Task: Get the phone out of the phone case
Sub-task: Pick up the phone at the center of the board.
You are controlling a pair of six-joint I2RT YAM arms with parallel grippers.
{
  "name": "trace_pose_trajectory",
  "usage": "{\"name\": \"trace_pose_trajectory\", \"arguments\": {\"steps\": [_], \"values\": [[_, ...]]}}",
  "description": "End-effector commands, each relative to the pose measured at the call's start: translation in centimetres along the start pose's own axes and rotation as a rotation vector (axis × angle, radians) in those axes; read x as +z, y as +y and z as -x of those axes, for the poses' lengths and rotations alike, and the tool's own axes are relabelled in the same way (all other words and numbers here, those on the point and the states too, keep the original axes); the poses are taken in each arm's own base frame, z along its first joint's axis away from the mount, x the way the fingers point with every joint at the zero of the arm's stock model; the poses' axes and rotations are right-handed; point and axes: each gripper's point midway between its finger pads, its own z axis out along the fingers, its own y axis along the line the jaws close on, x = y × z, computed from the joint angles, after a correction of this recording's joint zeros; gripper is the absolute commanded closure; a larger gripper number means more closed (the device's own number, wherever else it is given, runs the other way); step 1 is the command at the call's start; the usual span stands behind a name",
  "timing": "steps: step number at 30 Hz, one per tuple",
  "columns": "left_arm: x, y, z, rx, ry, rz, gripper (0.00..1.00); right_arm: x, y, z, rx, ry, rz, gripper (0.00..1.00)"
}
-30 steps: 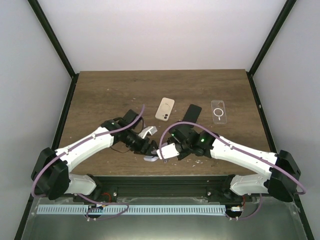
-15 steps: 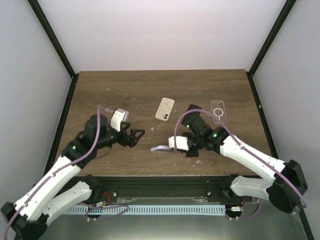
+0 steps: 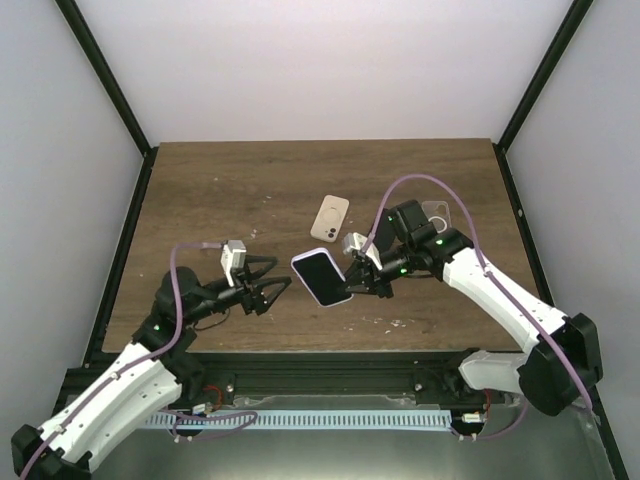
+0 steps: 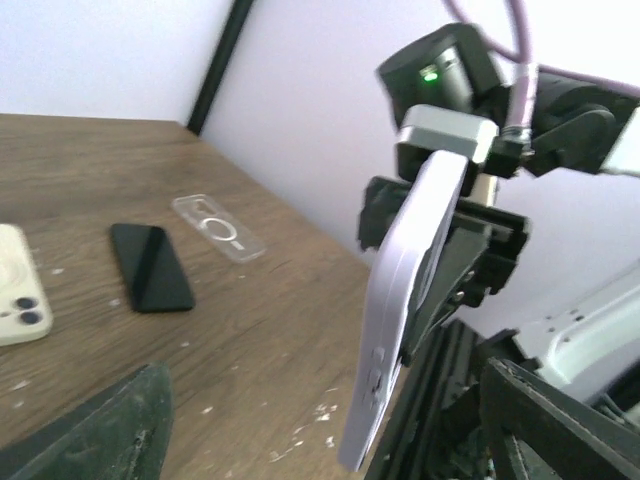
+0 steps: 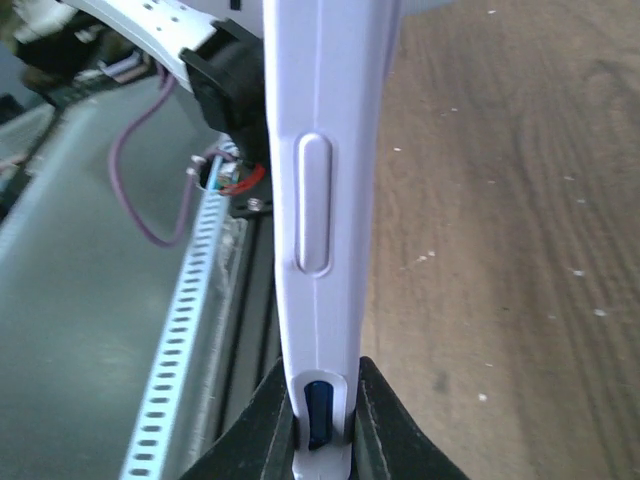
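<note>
My right gripper (image 3: 355, 272) is shut on one end of the phone in its pale lavender case (image 3: 322, 277) and holds it above the table, screen up. In the right wrist view the case's edge (image 5: 320, 200) runs up from between my fingers (image 5: 385, 425). In the left wrist view the cased phone (image 4: 405, 310) hangs edge-on, straight ahead. My left gripper (image 3: 281, 273) is open and empty, a short way left of the phone and pointing at it. Its fingers (image 4: 110, 430) frame that view.
A cream phone (image 3: 331, 217) lies face down behind the held phone. A black phone (image 4: 150, 265) and a clear case (image 4: 215, 227) lie further right; my right arm partly hides the clear case (image 3: 440, 209) from above. The near table edge is just below both grippers.
My left gripper has drawn back to the left. My right gripper has lifted the cased phone and turned it screen up.
</note>
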Motion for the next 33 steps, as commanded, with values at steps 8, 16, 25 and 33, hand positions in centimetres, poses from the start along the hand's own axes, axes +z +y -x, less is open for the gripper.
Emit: {"name": "trace_pose_trajectory", "arguments": {"steps": [8,16,25,33], "values": [[2.2,-5.3,2.0,0.022,0.010,-0.331,0.39,-0.7,2.3,3.9,0.074,-0.139,0.194,0.99],[3.4,-6.5,1.9,0.035,0.041,-0.377,0.52,-0.4,1.9,3.6,0.097,-0.136,0.193,0.99],[4.3,-7.0,1.7,0.032,0.059,-0.394,0.78,-0.2,1.5,3.5,0.109,-0.132,0.184,0.99],[4.4,-7.2,1.8,0.030,0.065,-0.401,0.77,-0.2,1.5,3.4,0.108,-0.132,0.182,0.99]]}}
